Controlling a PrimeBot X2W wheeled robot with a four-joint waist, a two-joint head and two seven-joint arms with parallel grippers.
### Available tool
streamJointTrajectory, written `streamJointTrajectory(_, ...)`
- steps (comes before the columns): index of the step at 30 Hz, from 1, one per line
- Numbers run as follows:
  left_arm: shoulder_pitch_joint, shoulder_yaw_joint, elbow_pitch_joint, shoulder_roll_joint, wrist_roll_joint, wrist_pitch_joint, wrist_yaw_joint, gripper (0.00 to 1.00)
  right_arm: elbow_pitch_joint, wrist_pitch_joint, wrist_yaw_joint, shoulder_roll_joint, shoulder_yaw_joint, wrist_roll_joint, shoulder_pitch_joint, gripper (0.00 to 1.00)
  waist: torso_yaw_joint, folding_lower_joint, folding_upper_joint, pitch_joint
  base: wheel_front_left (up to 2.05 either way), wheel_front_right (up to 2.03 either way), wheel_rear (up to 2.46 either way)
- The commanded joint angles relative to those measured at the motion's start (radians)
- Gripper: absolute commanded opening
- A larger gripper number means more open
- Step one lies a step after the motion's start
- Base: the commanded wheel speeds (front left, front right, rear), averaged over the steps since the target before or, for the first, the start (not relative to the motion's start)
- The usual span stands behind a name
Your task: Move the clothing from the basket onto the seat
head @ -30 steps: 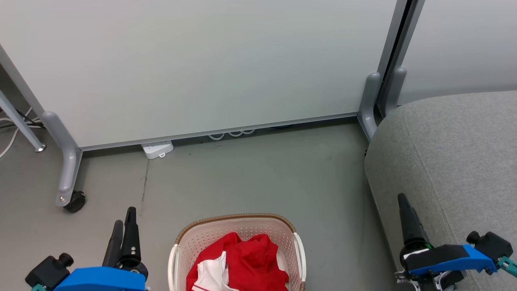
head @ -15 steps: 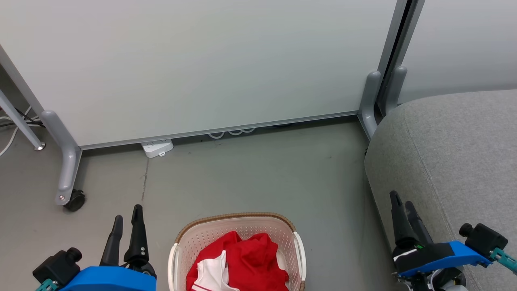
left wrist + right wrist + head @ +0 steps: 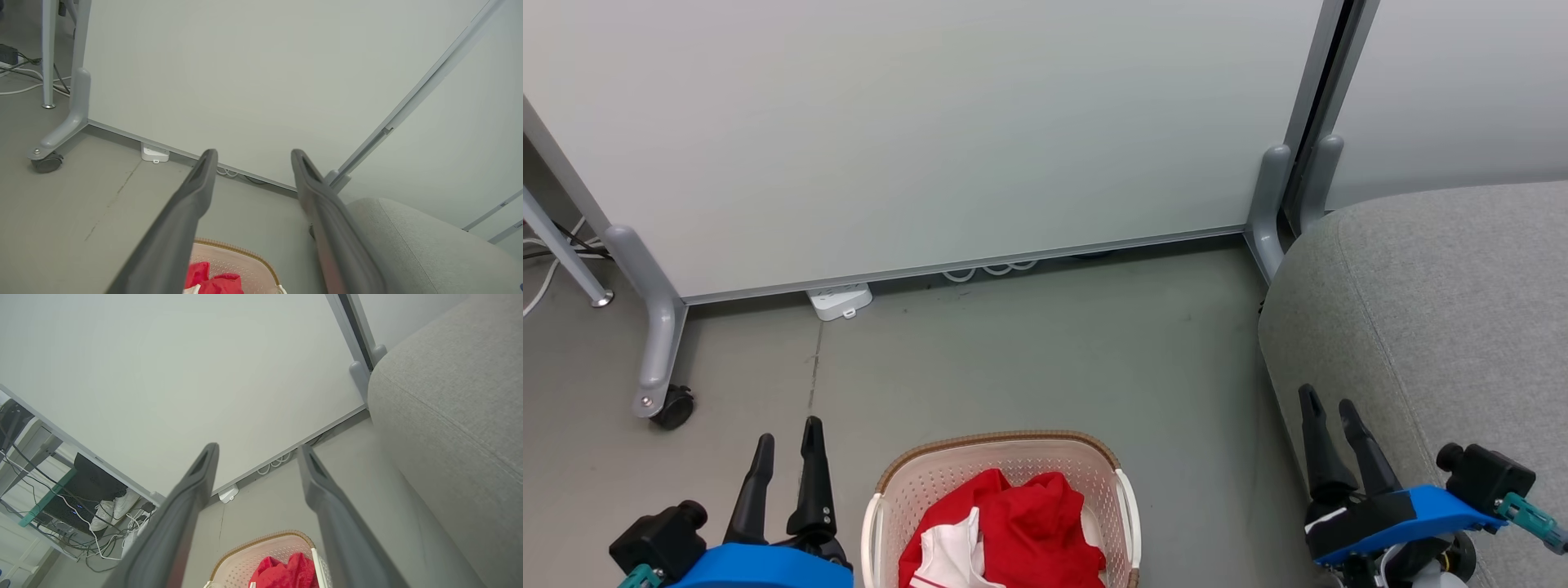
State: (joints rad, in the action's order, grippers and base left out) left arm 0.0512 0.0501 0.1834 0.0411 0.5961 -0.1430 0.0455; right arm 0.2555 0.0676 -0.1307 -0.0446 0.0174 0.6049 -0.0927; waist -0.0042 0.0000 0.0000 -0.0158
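The cream perforated basket (image 3: 1005,461) with a brown rim stands on the floor at the bottom middle of the head view. Red clothing (image 3: 1029,531) with a white panel lies bunched inside it. The grey seat (image 3: 1445,302) rises at the right. My left gripper (image 3: 786,437) hangs open to the left of the basket, nothing between its fingers. My right gripper (image 3: 1330,400) is open beside the seat's front edge, right of the basket. The left wrist view shows the left gripper (image 3: 251,152), the basket (image 3: 245,255), the clothing (image 3: 212,281) and the seat (image 3: 429,245). The right wrist view shows the right gripper (image 3: 257,446), the basket (image 3: 265,549), the clothing (image 3: 286,573) and the seat (image 3: 453,396).
A pale partition panel (image 3: 931,131) on grey legs with a caster (image 3: 674,406) stands behind the basket. A white power strip (image 3: 840,300) lies under its lower edge. Bare grey floor (image 3: 1045,359) spreads between partition, basket and seat. Cables and white shoes (image 3: 116,506) lie beyond the partition.
Both grippers have turned so that their two fingers now show side by side. The left has drifted right, the right has drifted left. Basket and clothing have not moved.
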Motion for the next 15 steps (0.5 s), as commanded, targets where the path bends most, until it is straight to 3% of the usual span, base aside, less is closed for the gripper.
streamJointTrajectory(1, -0.002, 0.006, -0.002, 0.008, -0.027, -0.01, -0.004, 1.0, -0.012, 0.007, 0.0, -0.005, 0.002, -0.032, -0.019, 1.0, 0.0, 0.0, 0.0, 0.001, 0.0, 0.0, 0.0)
streamJointTrajectory(15, -0.008, 0.015, 0.002, 0.009, -0.147, -0.044, -0.012, 1.0, -0.018, 0.024, 0.0, -0.006, 0.007, -0.172, -0.015, 1.0, 0.0, 0.0, 0.0, 0.0, 0.0, 0.0, 0.0)
